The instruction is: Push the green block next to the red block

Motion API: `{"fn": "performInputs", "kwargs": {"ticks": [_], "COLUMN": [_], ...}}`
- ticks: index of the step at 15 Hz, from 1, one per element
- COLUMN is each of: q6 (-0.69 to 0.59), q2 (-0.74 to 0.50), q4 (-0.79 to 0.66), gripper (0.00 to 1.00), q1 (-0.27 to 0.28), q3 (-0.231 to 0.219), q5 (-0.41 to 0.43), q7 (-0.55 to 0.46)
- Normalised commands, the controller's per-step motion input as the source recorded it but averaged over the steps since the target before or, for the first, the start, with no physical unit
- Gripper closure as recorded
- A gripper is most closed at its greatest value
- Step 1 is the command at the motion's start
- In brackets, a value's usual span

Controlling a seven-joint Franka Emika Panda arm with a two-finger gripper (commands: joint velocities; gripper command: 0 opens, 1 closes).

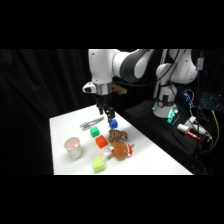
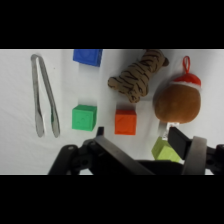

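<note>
The green block [image 1: 94,132] [image 2: 84,117] rests on the white table [image 1: 150,162], a small cube with a gap of a little under one block's width to the red block [image 1: 101,142] [image 2: 125,122]. My gripper [image 1: 106,113] [image 2: 138,134] hangs above the table just behind them, close to a blue block [image 1: 113,123] [image 2: 88,56]. It is open and holds nothing. In the wrist view one fingertip [image 2: 100,131] shows beside the green block's lower corner, and the other finger [image 2: 178,138] stands right of the red block.
Metal tongs [image 1: 92,121] [image 2: 45,97] lie beside the green block. A striped tiger toy [image 1: 118,135] [image 2: 137,77] and a round brown toy [image 1: 121,150] [image 2: 177,100] lie beyond the red block. A yellow-green block [image 1: 98,164] [image 2: 165,150] and a white cup [image 1: 73,146] stand near the front.
</note>
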Motion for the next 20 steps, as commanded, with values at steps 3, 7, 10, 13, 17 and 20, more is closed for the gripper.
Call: {"fn": "performInputs", "kwargs": {"ticks": [3,7,10,13,17,20], "q6": [0.01,0.1,0.13,0.12,0.07,0.09], "q2": [0.02,0.07,0.12,0.14,0.13,0.2], "q4": [0.02,0.1,0.2,0.25,0.24,0.28], "gripper": [0.0,0.0,0.0,0.0,0.0,0.0], "q1": [-0.026,-0.093,-0.141,-0.129,-0.11,-0.114], "q3": [0.011,-0.037,-0.083,-0.071,-0.056,-0.036], "q5": [0.002,0.038,0.027,0.015,-0.013,0.042], "q7": [-0.02,-0.15,-0.24,-0.28,-0.29,-0.29]}}
